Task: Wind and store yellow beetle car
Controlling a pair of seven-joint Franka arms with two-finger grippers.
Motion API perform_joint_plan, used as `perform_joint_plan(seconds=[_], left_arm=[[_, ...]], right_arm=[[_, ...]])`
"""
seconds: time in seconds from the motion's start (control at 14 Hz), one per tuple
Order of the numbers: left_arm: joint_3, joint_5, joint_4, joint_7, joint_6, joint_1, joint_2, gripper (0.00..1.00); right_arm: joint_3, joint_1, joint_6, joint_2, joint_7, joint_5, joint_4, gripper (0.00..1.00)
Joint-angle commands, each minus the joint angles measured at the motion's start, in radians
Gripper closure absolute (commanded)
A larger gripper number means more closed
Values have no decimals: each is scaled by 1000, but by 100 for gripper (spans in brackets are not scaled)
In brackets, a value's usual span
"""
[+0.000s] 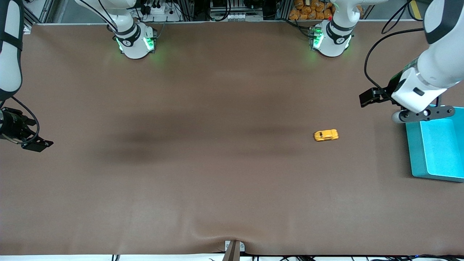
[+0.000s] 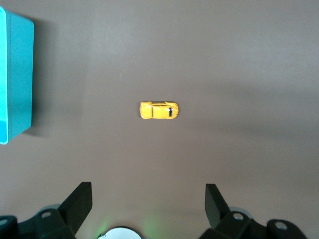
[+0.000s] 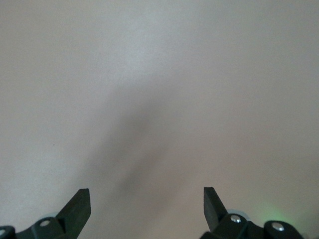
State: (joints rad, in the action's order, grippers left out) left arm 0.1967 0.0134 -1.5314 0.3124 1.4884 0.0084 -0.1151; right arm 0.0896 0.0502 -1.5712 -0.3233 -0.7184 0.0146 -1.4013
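Note:
The yellow beetle car (image 1: 326,135) stands on its wheels on the brown table, toward the left arm's end, untouched. In the left wrist view the yellow beetle car (image 2: 159,110) lies some way off from my open left gripper (image 2: 148,198), which holds nothing. That left gripper (image 1: 367,98) hangs over the table beside the teal bin (image 1: 414,152). My right gripper (image 1: 37,145) waits open over the right arm's end of the table. The right wrist view shows the right gripper (image 3: 147,200) with only bare table under it.
The teal bin's wall (image 2: 17,74) shows in the left wrist view, beside the car. The bin sits at the table edge at the left arm's end. A fold in the table cover (image 1: 232,237) lies at the edge nearest the front camera.

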Motion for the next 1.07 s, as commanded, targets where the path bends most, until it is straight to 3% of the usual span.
perform_joint_plan(seconds=[0.0,0.29,0.57,1.0], left_arm=[[3,7,-29,8,-26,83,-3,0],[-3,26,-136,130,47,156,-12,0],[-2,57,-225,284,165,235,-5,0],[1,57,-326,443,314,330,5,0]], right_arm=[[-10,-15,40,7,14,-5,19,0],[-31,-16,63,53,78,-28,19,0],[-30,-10,59,84,382,-31,19,0],[-28,-13,68,185,664,-70,16,0]])
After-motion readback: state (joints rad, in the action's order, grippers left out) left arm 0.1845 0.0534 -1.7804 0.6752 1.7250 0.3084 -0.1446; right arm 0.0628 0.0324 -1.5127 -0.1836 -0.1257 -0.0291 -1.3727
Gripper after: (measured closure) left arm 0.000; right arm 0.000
